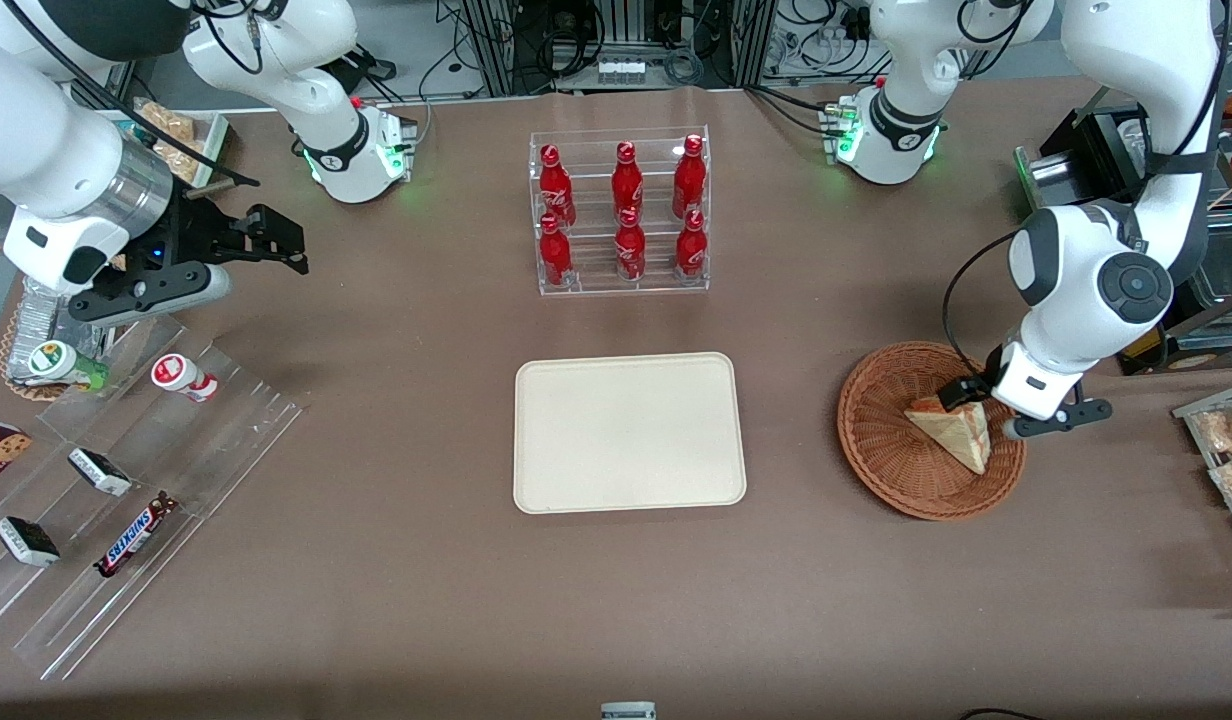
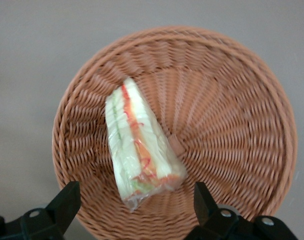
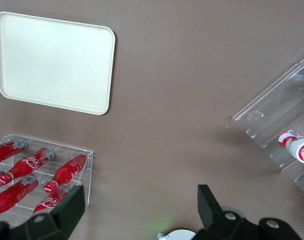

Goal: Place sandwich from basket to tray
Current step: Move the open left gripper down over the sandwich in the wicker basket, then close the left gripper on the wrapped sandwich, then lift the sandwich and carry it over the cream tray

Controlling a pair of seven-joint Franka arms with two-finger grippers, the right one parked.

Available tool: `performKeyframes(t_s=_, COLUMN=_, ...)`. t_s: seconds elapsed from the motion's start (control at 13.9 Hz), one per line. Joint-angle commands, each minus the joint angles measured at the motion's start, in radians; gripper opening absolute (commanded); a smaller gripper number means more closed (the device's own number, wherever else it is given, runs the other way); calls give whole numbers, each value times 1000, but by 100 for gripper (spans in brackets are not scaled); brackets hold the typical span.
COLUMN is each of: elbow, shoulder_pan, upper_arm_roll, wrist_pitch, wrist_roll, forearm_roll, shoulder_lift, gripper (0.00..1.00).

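The sandwich (image 1: 956, 432), a wrapped pale wedge with an orange-red and green filling stripe (image 2: 139, 145), lies in the round reddish-brown wicker basket (image 1: 866, 440) (image 2: 232, 100). My left gripper (image 1: 966, 395) (image 2: 135, 200) hovers just over the basket, open, its two black fingers (image 2: 66, 202) standing either side of the sandwich's wider end without touching it. The cream tray (image 1: 630, 432) (image 3: 54, 62) lies flat at the table's middle, beside the basket toward the parked arm's end, with nothing on it.
A clear rack of red bottles (image 1: 621, 215) stands farther from the front camera than the tray. Stepped clear racks with snacks (image 1: 126, 480) lie toward the parked arm's end. Packaged snacks (image 1: 1226, 440) sit at the working arm's end.
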Motion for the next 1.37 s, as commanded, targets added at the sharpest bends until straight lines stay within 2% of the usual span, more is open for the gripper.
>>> performKeyframes(t_s=0.0, elbow=-6, shoulder_pan=2, upper_arm_roll=-3, wrist_pitch=62, wrist_roll=-380, forearm_roll=10, shoulder_lift=32, gripper=100)
performKeyframes(t_s=0.14, elbow=-5, shoulder_pan=0, upper_arm_roll=-3, wrist_pitch=104, wrist_roll=-559, forearm_roll=11, shoulder_lift=67, gripper=100)
performKeyframes(t_s=0.22, elbow=-6, shoulder_pan=0, upper_arm_roll=-5, wrist_pitch=118, wrist_roll=-591, forearm_roll=11, shoulder_lift=89, gripper=96)
performKeyframes(t_s=0.29, elbow=-1, shoulder_pan=0, upper_arm_roll=-5, wrist_pitch=118, wrist_roll=-608, forearm_roll=11, shoulder_lift=101, gripper=64)
performKeyframes(t_s=0.36, elbow=-2, shoulder_pan=0, upper_arm_roll=-5, wrist_pitch=118, wrist_roll=-610, forearm_roll=13, shoulder_lift=101, gripper=18)
performKeyframes(t_s=0.43, elbow=1, shoulder_pan=-3, upper_arm_roll=-5, wrist_pitch=111, wrist_roll=-602, forearm_roll=13, shoulder_lift=100, gripper=7)
performKeyframes(t_s=0.58, elbow=33, shoulder_pan=-9, upper_arm_roll=-6, wrist_pitch=76, wrist_roll=-592, forearm_roll=19, shoulder_lift=90, gripper=0)
performKeyframes(t_s=0.79, elbow=187, shoulder_pan=-58, upper_arm_roll=-15, wrist_pitch=-129, wrist_roll=-550, forearm_roll=21, shoulder_lift=98, gripper=0)
performKeyframes(t_s=0.94, elbow=330, shoulder_pan=-133, upper_arm_roll=-18, wrist_pitch=-257, wrist_roll=-553, forearm_roll=10, shoulder_lift=138, gripper=0)
performKeyframes(t_s=1.3, elbow=549, shoulder_pan=-409, upper_arm_roll=-18, wrist_pitch=-259, wrist_roll=-605, forearm_roll=5, shoulder_lift=306, gripper=1)
